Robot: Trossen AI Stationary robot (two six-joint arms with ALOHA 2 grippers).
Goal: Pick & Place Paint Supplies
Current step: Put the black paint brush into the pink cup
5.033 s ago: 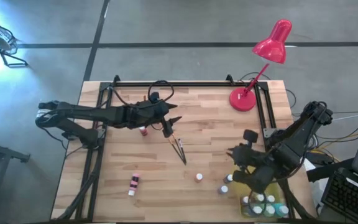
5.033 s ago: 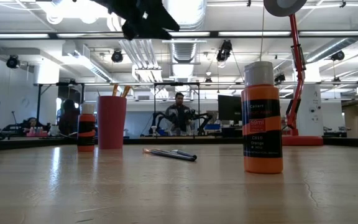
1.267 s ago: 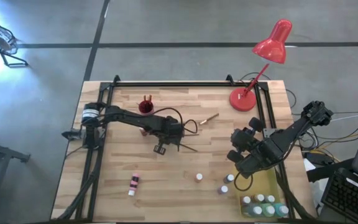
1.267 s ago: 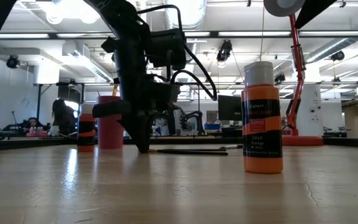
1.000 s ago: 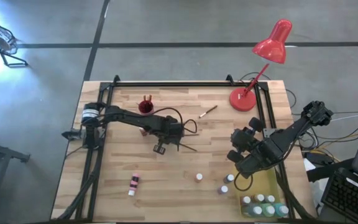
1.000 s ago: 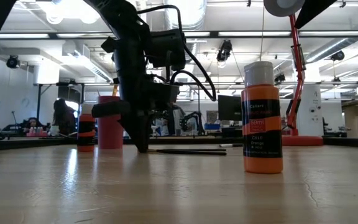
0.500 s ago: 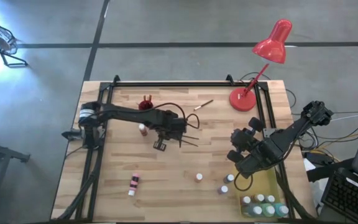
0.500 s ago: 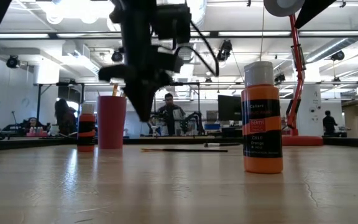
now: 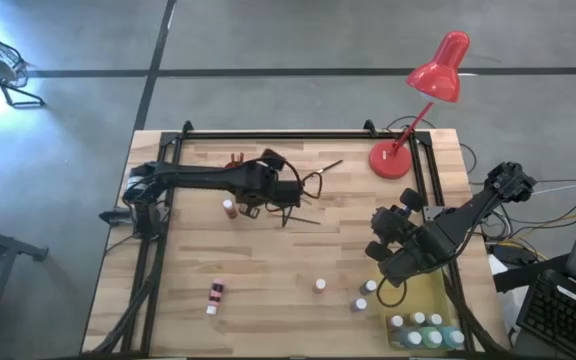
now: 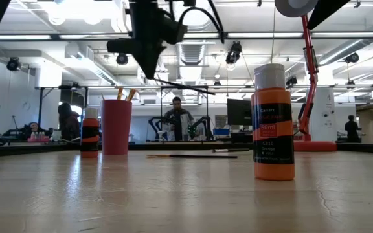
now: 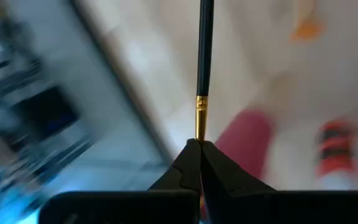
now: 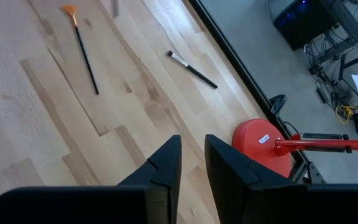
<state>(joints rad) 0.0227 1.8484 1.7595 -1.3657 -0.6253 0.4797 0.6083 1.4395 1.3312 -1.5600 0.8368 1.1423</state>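
Note:
My left gripper (image 9: 278,202) hangs high above the table's middle, shut on a thin black-handled paintbrush (image 10: 183,85). Just left of it stands a red cup (image 10: 116,127) with brush handles sticking out of its top. Beside the cup is an orange-and-black bottle (image 10: 90,133). Two more brushes (image 12: 86,56) (image 12: 191,68) lie flat on the wood. An orange bottle (image 10: 274,123) stands upright near the front edge. My right gripper (image 12: 192,155) waits open above the table's right side with nothing between its fingers. My left gripper pinches the brush at its gold ferrule (image 11: 199,118) between the two fingertips. The fingers point down from above (image 10: 150,72). The black handle (image 11: 205,43) sticks out sideways toward the table's right, sloping slightly down. The whole brush is clear of the table.
A red desk lamp (image 9: 418,105) stands at the far right corner. A yellow tray (image 9: 434,300) with several white-capped bottles sits at the near right. Loose small bottles (image 9: 320,285) (image 9: 366,293) stand beside it. A pink bottle (image 9: 214,295) lies near left, and another bottle (image 9: 228,208) stands under the left arm.
My left gripper has risen from the table and drawn back toward the far left, toward the red cup. It has carried one brush up off the wood. The black-handled brush at the far right has slid toward the far edge.

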